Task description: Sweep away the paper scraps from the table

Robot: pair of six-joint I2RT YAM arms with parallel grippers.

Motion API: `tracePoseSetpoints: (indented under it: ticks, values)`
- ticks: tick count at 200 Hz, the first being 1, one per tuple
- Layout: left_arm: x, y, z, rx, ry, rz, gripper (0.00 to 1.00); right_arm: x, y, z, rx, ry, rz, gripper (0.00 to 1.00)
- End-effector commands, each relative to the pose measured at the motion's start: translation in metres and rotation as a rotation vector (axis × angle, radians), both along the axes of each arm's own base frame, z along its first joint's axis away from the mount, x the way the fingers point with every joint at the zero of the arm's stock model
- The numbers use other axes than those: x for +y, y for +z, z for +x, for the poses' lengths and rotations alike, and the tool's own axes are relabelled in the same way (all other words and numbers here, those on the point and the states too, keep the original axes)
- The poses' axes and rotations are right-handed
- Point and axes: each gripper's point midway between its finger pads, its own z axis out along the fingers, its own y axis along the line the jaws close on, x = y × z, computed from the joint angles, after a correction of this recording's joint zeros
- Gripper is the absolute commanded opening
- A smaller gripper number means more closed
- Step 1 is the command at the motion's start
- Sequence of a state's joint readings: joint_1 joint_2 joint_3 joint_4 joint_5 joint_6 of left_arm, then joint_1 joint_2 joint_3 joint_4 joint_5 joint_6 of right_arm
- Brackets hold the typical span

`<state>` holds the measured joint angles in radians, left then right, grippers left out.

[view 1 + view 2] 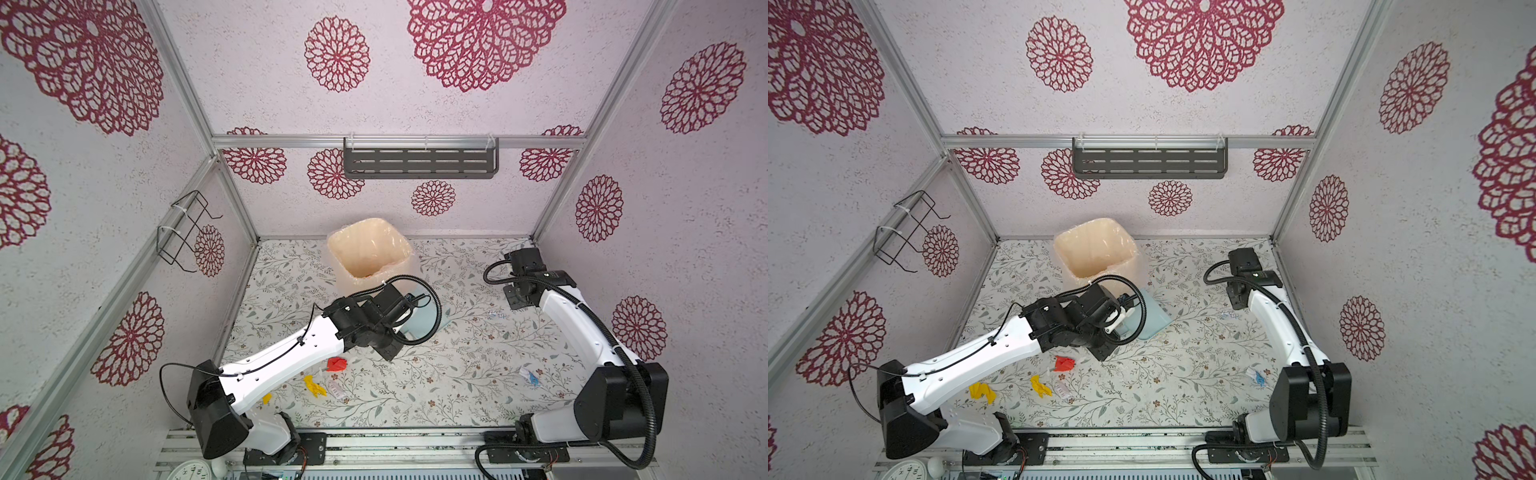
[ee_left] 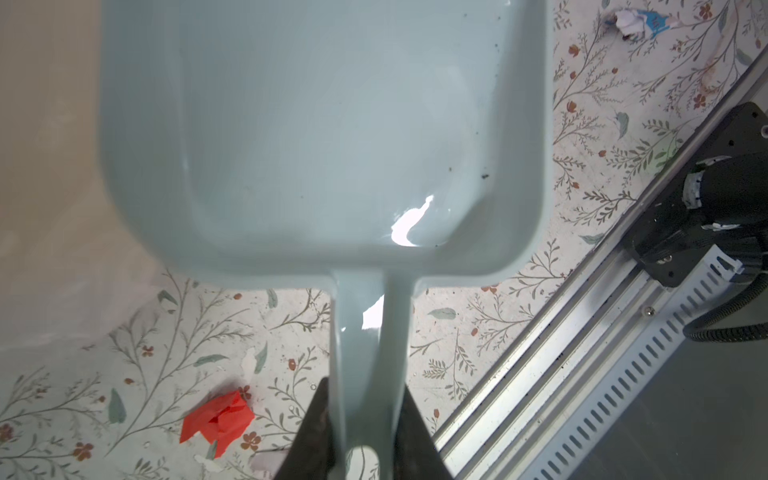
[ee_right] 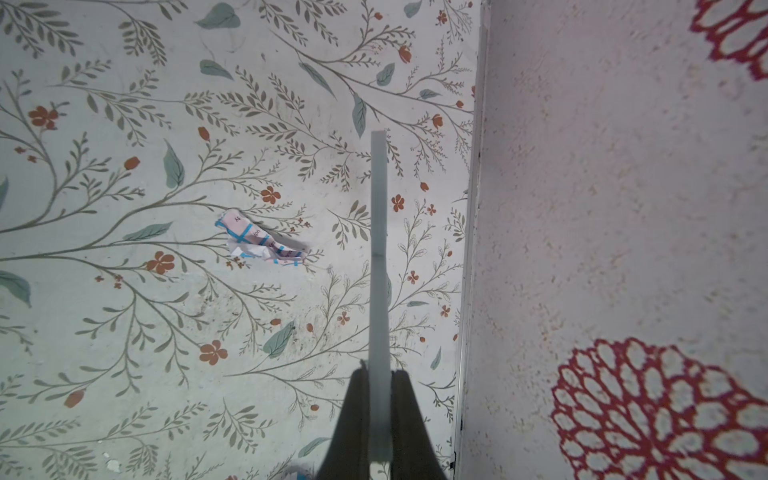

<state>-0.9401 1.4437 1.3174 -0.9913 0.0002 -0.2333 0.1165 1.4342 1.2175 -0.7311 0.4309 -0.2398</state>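
Bright, even light; shadows on the table (image 1: 457,374) are soft. A white glare spot sits on the dustpan (image 2: 324,137) near its handle (image 2: 365,353). Both top views stretch toward 3 and 9 o'clock.

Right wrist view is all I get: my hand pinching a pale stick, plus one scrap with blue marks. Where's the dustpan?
Observer: The left hand holds the dustpan by its handle, mid-table, next to the bin.
Operator: Is anything in it?
Observer: No scraps. The left wrist view shows its tray bare but for a few dark specks.
Operator: What else can my stick sweep in?
Observer: A red scrap and yellow scraps lie near the left arm, toward the front edge.
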Motion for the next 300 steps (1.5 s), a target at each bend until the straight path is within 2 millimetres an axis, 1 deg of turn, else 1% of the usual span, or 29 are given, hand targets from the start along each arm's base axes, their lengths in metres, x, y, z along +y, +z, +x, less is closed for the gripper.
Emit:
tracePoseSetpoints:
  ticks: [1,15,56,89,117,141,174,190,204,254,286,300]
  values:
    - [-0.015,0.008,-0.008,0.033,0.004,-0.109,0.0,-0.001,-0.003,0.006,0.02,0.058,-0.039,0.0]
    - [-0.014,0.002,-0.011,0.045,0.01,-0.107,0.0,0.003,-0.012,0.006,0.053,0.08,-0.03,0.0]
    - [-0.011,-0.015,-0.015,0.07,0.028,-0.11,0.0,0.021,-0.024,0.008,0.097,0.152,0.054,0.0]
    - [-0.006,-0.029,-0.022,0.106,0.032,-0.096,0.0,0.032,-0.039,-0.002,0.175,0.184,0.1,0.0]
    - [-0.001,-0.035,-0.027,0.118,0.039,-0.087,0.0,0.048,-0.046,-0.021,0.236,0.232,0.118,0.0]
    - [0.003,-0.04,-0.031,0.134,0.047,-0.081,0.0,0.069,-0.048,-0.041,0.286,0.287,0.135,0.0]
    - [0.007,-0.047,-0.035,0.151,0.055,-0.073,0.0,0.096,-0.053,-0.074,0.396,0.359,0.127,0.0]
    - [0.009,-0.049,-0.036,0.155,0.06,-0.07,0.0,0.109,-0.052,-0.088,0.439,0.394,0.133,0.0]
    - [0.01,-0.051,-0.037,0.16,0.065,-0.068,0.0,0.123,-0.048,-0.095,0.456,0.422,0.157,0.0]
    - [0.016,-0.057,-0.046,0.179,0.079,-0.055,0.0,0.167,-0.035,-0.12,0.504,0.524,0.217,0.0]
    - [0.02,-0.06,-0.052,0.189,0.086,-0.044,0.0,0.189,-0.03,-0.137,0.54,0.572,0.21,0.0]
    - [0.021,-0.062,-0.056,0.197,0.089,-0.036,0.0,0.203,-0.022,-0.141,0.53,0.599,0.232,0.0]
